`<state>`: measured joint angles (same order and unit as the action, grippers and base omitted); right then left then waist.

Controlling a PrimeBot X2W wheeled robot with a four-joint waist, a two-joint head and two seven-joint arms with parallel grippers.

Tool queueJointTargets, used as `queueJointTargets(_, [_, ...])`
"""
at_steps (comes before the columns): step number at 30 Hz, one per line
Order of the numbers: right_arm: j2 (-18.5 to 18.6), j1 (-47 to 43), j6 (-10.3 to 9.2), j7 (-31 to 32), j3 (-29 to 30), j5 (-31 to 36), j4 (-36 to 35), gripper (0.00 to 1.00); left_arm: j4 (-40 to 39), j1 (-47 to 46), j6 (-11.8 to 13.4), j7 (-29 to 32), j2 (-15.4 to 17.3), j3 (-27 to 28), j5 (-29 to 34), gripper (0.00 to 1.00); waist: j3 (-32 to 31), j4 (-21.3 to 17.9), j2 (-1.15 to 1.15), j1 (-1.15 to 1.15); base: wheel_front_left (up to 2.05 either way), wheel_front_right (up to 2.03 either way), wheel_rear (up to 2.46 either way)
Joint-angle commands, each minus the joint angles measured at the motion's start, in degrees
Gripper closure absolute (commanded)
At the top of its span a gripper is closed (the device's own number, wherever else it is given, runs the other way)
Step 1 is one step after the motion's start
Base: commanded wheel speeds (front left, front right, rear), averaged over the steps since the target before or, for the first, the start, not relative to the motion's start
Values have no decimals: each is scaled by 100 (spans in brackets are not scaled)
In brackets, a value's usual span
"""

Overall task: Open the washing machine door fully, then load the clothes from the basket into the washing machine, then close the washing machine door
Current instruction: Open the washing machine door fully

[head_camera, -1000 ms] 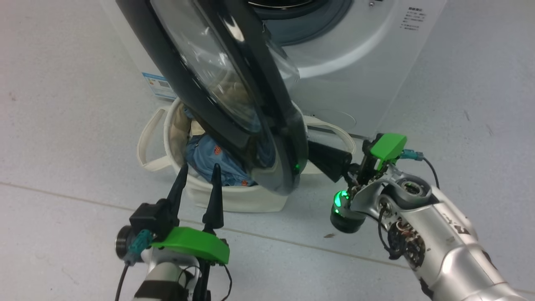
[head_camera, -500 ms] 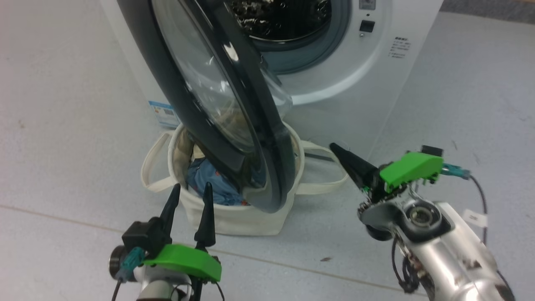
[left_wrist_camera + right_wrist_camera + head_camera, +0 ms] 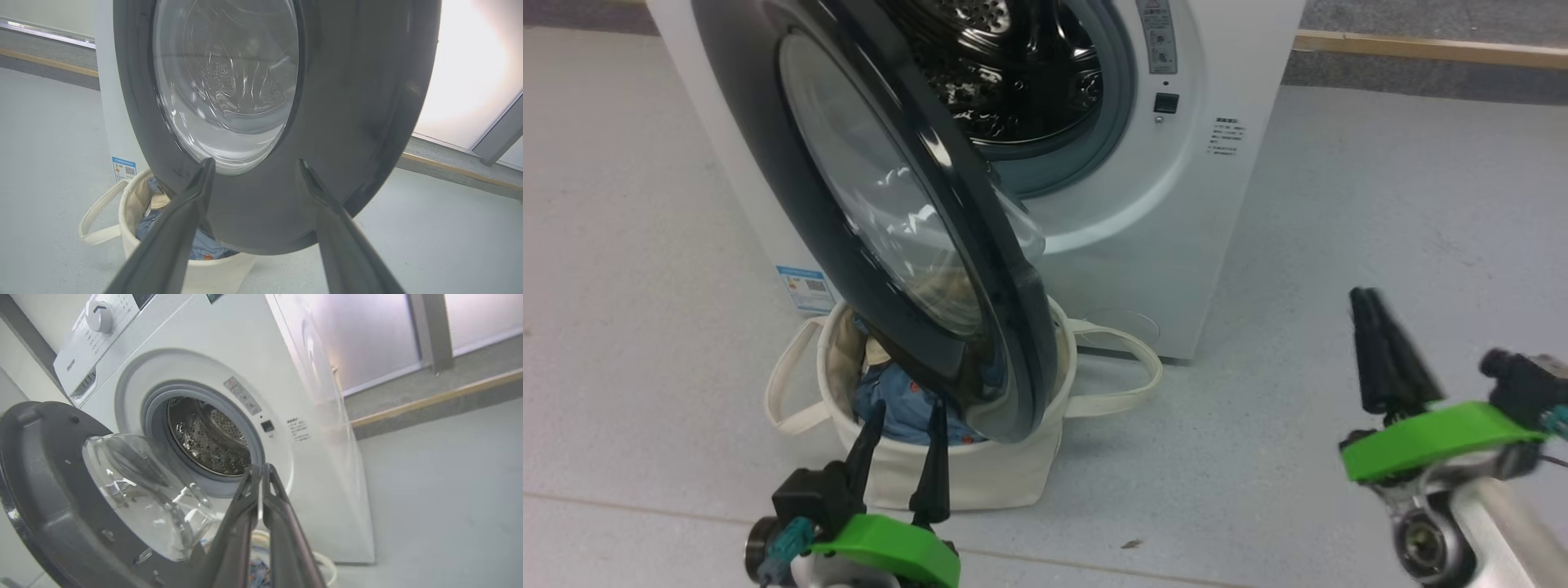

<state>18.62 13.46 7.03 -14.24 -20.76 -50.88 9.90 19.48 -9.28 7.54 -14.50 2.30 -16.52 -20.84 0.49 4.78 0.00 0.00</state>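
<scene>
We see a pale grey speckled floor (image 3: 1339, 204) spreading out under both hands. It runs back to a darker raised kerb edged with a wooden strip (image 3: 1421, 49), and frosted panels (image 3: 367, 335) stand above that.

Ahead of both hands stands the washing machine (image 3: 1176, 269), white, with its steel drum (image 3: 1013, 73) exposed. The washing machine door (image 3: 347, 102) is swung out. It hangs above and just beyond the left hand (image 3: 908, 408), and its black lower rim overhangs the basket (image 3: 964, 482). The basket sits on the floor directly past that hand's fingertips and close against the front of the machine. Inside it lie the clothes (image 3: 894, 408), blue printed fabric with a beige piece, partly hidden by the door.

The left hand's fingers are parted to a moderate gap and hold nothing. They point at the lower part of the open door. The right hand (image 3: 1365, 294) is over bare floor, well apart from the basket and off to its right. Its fingers are pressed nearly together and are empty.

A small blue-and-white label (image 3: 805, 287) is stuck low on the machine, beyond the left hand.
</scene>
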Motion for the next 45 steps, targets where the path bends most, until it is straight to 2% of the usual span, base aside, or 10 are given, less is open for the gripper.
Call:
queueJointTargets(1, [10, -83, 46, -71, 197, 741, -329, 0, -171, -163, -7, -50, 57, 138, 50, 0, -11, -47, 0, 0, 0, 0, 0])
queueJointTargets(7, [-502, -927, 46, -74, 912, 3292, -504, 0, -217, -158, 11, -50, 57, 66, 33, 0, -25, -129, 0, 0, 0, 0, 0])
queueJointTargets(8, [-687, -1033, 46, -74, 978, 3475, -510, 0, -224, -152, 13, -50, 57, 55, 28, 0, -27, -135, 0, 0, 0, 0, 0])
queueJointTargets(10, [-1020, -1173, 46, -74, 1134, 3582, -555, 0, -238, -140, 19, -50, 57, 45, 26, 0, -28, -149, 0, 0, 0, 0, 0])
queueJointTargets(14, [-1252, -1262, 46, -75, 1201, 3800, -644, 0, -230, -129, 11, -50, 57, 30, 67, 0, -26, -167, 0, 0, 0, 0, 0])
queueJointTargets(24, [-1359, -1184, 46, -75, 1190, 3895, -711, 0, -295, -224, 33, -50, 57, -49, 157, 0, -4, -69, 0, 0, 0, 0, 0])
queueJointTargets(33, [-1418, -1109, 46, -75, 1204, 3929, -692, 0, -1298, -503, 217, -50, 57, -122, 244, 0, 29, 8, 0, 0, 0, 0, 0])
queueJointTargets(40, [-1469, -1054, 46, -75, 1210, 3946, -662, 0, -2016, -886, 232, -50, 57, -801, 332, 0, 71, -50, 0, 0, 0, 0, 0])
queueJointTargets(45, [-1494, -1001, 46, -75, 1202, 3943, -650, 0, -1791, -1221, 271, -50, 57, -1501, 273, 0, 142, -207, 0, 0, 0, 0, 0])
